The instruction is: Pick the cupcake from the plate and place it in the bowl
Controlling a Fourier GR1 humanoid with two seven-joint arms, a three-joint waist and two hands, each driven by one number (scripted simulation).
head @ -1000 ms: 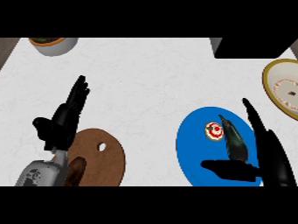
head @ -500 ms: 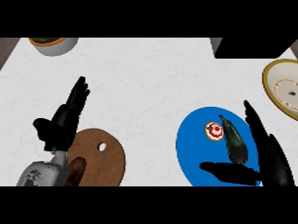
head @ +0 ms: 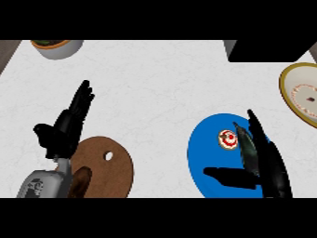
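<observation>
A small cupcake (head: 228, 139) with red and white frosting sits on the blue plate (head: 205, 158) at the lower right. My right hand (head: 262, 158) hovers over that plate just right of the cupcake, fingers straight and pointing away, thumb out to the left; it holds nothing. The bowl (head: 310, 97), cream with a yellow rim, lies at the right edge, beyond the plate. My left hand (head: 66, 128) rests open at the lower left, fingers up.
A round brown wooden board (head: 109, 165) with a hole lies under my left forearm. A white pot (head: 56, 46) holding something dark stands at the far left corner. A black box (head: 270, 49) sits at the far right. Dark wood borders the white counter (head: 154, 88).
My right hand has crept slightly left, toward the cupcake. The left hand and the cupcake have stayed put.
</observation>
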